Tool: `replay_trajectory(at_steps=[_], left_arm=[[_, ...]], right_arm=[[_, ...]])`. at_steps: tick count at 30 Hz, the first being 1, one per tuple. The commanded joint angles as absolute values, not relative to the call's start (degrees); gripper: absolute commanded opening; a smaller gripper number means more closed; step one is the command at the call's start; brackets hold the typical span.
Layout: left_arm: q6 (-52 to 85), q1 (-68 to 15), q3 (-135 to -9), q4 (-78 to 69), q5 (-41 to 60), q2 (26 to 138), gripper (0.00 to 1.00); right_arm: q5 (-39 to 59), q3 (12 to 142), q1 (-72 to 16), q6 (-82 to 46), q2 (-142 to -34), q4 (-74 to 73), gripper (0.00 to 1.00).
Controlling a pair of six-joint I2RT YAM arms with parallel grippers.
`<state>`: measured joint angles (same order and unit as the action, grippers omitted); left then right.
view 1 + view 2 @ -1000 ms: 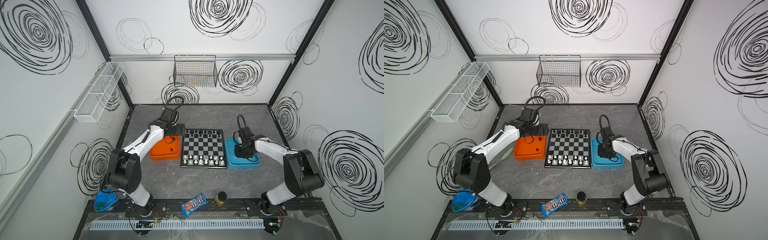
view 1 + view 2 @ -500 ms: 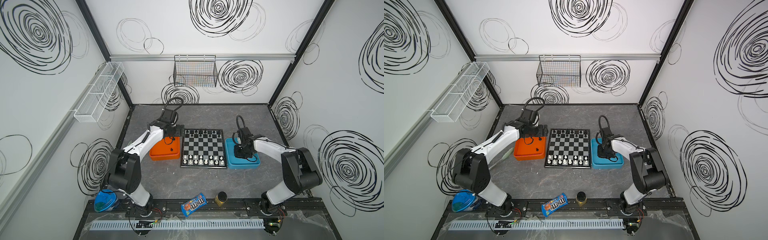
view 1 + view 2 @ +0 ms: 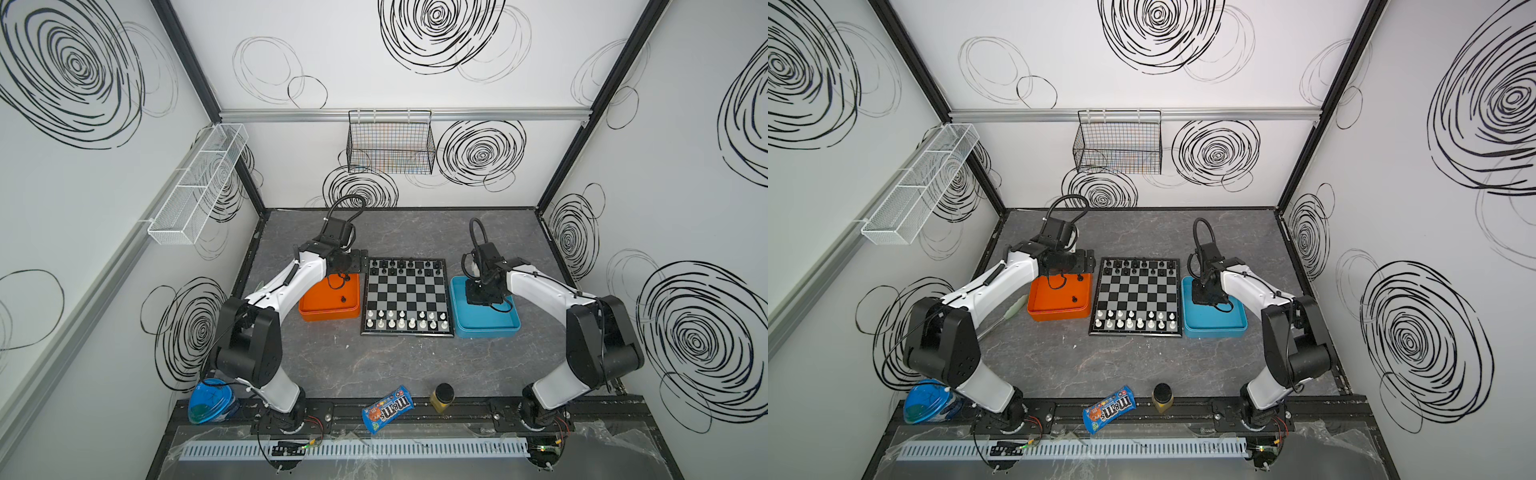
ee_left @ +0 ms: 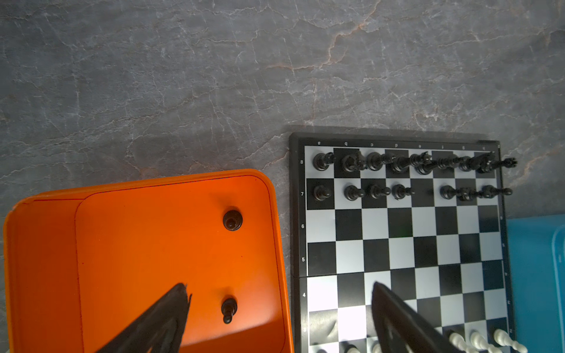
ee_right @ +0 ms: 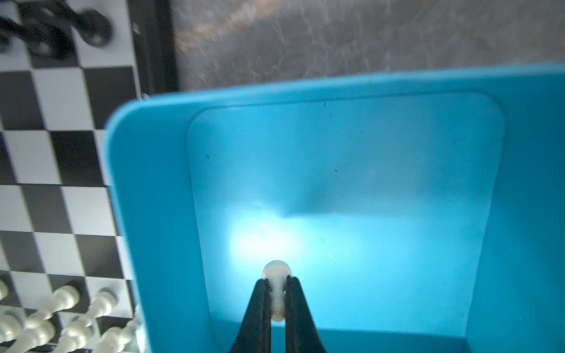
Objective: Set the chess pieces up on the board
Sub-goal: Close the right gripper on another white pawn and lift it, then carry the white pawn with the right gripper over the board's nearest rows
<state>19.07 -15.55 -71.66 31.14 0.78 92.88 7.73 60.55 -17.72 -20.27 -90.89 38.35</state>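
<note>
now right jaws clench a white piece (image 5: 276, 272) in the blue tray (image 5: 137, 189), left jaws gape; next, probably lift to board (image 3: 405, 293).

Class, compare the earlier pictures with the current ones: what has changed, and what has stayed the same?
The right gripper closed its jaws on a small white plastic chess piece down in the blue plastic tray. Unchanged: the left gripper stays open by the orange plastic tray, and the black-and-silver checkered chessboard looks the same.
</note>
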Motion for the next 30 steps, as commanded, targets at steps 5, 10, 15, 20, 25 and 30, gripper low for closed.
replay_trajectory(at_steps=[5, 10, 15, 20, 25, 30], left_arm=[[19.0, -12.1, -70.9, 31.0, 0.8, 88.1, 0.96], [18.7, -9.5, -68.8, 31.5, 1.0, 85.1, 0.96], [18.2, -7.5, -66.5, 31.8, 1.1, 82.2, 0.96], [18.1, -6.4, -64.3, 31.6, 1.5, 80.5, 0.96], [18.5, -6.0, -63.1, 31.1, 1.7, 79.6, 0.96], [18.4, -5.7, -62.8, 31.0, 1.8, 79.6, 0.96]], right_arm=[[6.5, 72.0, -24.9, -19.4, -92.1, 45.0, 0.07], [6.9, 78.1, -32.0, -21.1, -96.9, 45.4, 0.07], [7.1, 81.6, -37.8, -22.0, -100.8, 45.3, 0.07], [7.7, 81.9, -41.6, -22.6, -103.3, 44.5, 0.07], [8.2, 81.3, -43.8, -22.8, -105.8, 43.9, 0.07], [8.4, 81.1, -44.6, -22.2, -107.6, 44.0, 0.07]])
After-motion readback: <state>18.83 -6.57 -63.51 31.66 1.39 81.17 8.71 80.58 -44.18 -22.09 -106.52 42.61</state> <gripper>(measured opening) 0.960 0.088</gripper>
